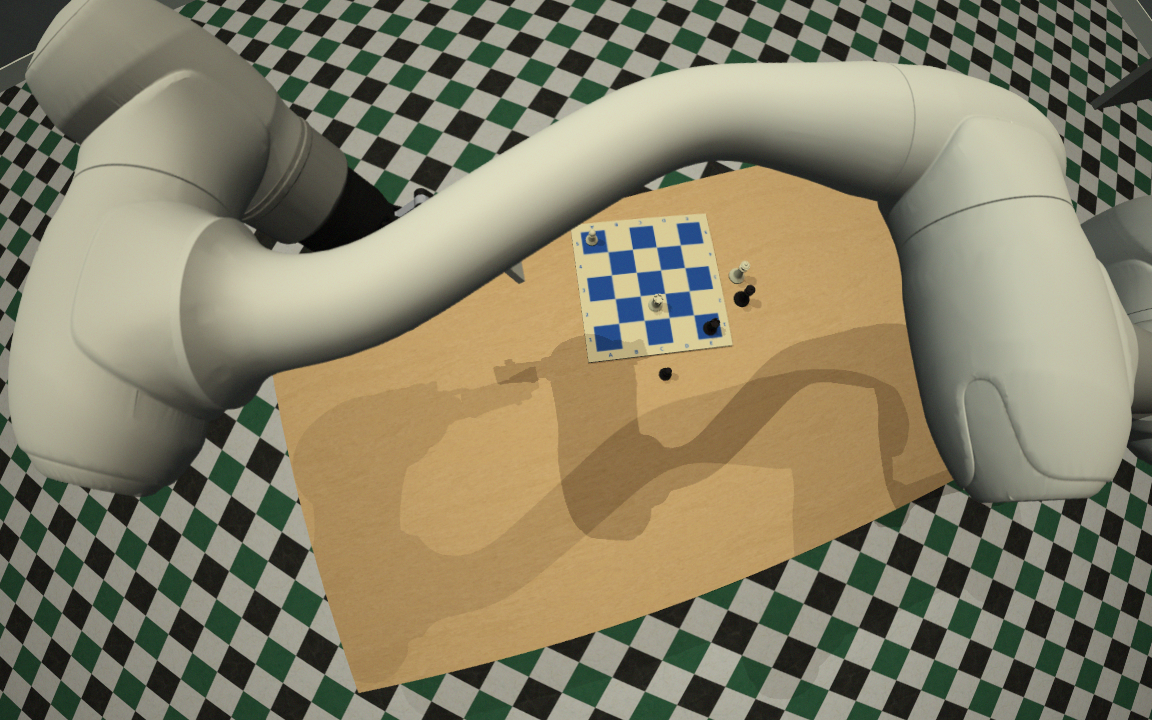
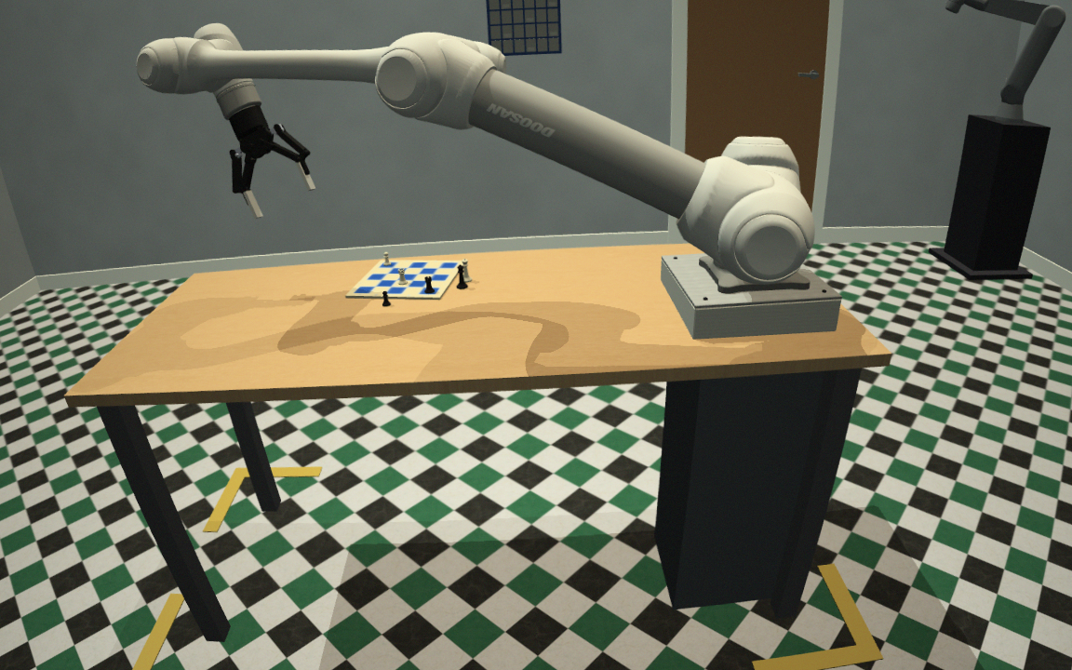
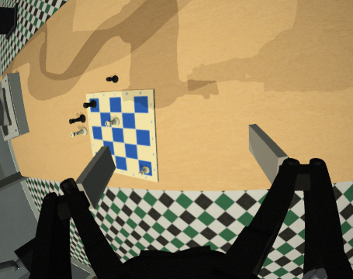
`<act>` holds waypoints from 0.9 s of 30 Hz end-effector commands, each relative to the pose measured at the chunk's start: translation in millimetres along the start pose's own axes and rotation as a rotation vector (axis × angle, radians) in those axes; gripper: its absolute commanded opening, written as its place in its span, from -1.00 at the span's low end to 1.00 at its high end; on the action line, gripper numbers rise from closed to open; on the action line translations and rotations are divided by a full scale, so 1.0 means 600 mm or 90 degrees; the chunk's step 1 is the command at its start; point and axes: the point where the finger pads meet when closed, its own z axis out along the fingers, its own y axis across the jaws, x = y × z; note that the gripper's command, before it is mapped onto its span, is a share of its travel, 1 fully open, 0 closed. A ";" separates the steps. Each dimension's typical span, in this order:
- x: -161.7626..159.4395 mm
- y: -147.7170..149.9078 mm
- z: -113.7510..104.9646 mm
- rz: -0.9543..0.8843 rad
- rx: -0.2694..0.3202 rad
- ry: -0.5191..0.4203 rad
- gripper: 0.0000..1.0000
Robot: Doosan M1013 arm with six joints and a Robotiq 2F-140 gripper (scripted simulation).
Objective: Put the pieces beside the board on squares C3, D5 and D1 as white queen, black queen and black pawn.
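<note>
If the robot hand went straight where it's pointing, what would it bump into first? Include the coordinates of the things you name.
Probably the wooden table [image 1: 490, 510] [image 2: 340, 367] [image 3: 207, 128]: the hand [image 2: 284, 201] [image 3: 178, 147] points down at it, just beside the chessboard [image 1: 584, 308] [image 2: 361, 295] [image 3: 154, 128]. Depth is hard to judge, so the exact spot is unsure.

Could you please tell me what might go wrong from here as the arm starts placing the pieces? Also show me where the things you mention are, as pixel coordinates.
The white queen [image 1: 738, 273] [image 2: 465, 271] [image 3: 78, 132] and black queen [image 1: 743, 297] [image 2: 462, 277] [image 3: 77, 118] stand close together, so the wide-open gripper [image 2: 283, 202] [image 3: 178, 147] could topple one while reaching for the other. Lowering a piece onto C3 might also clip the white piece [image 1: 656, 303] [image 2: 401, 275] [image 3: 112, 122] on C2.
</note>
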 end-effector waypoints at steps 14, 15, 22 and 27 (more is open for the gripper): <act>-0.102 -0.088 0.072 -0.002 -0.063 0.150 1.00; -0.130 -0.112 0.093 -0.003 -0.079 0.191 1.00; -0.196 -0.170 0.141 -0.003 -0.120 0.289 1.00; -0.266 -0.232 0.190 -0.004 -0.164 0.392 1.00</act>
